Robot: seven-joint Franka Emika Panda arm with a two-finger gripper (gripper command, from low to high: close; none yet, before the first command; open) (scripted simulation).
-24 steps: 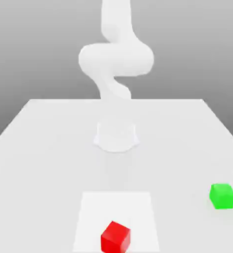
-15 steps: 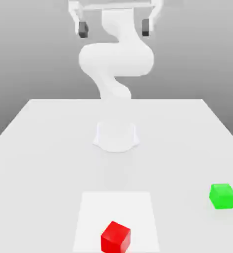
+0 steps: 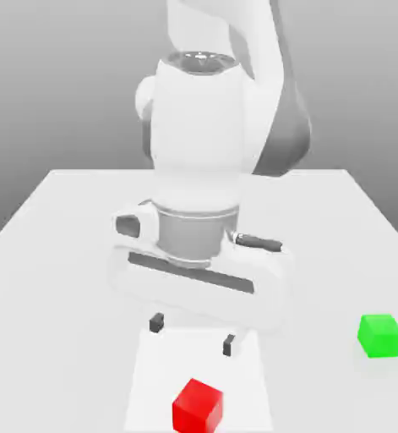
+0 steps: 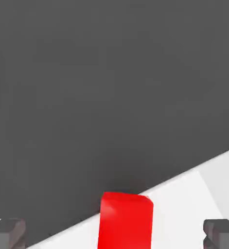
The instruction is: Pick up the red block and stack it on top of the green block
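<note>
Gripper [image 3: 192, 333] spread wide, empty, above table [image 3: 58, 245]; red block [image 3: 197, 405] just ahead of fingertips, green block [image 3: 380, 335] well off to exterior view's right.

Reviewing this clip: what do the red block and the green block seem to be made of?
Red block: uniform bright red with smooth matte faces, no grain or glare; looks like painted wood or plastic, though the render leaves that open. Green block: the same flat, matte finish in bright green, with slightly softened edges; likely the same material.

White table [image 3: 58, 228] with a paler square patch [image 3: 151, 372] near its front edge, grey backdrop behind.
</note>
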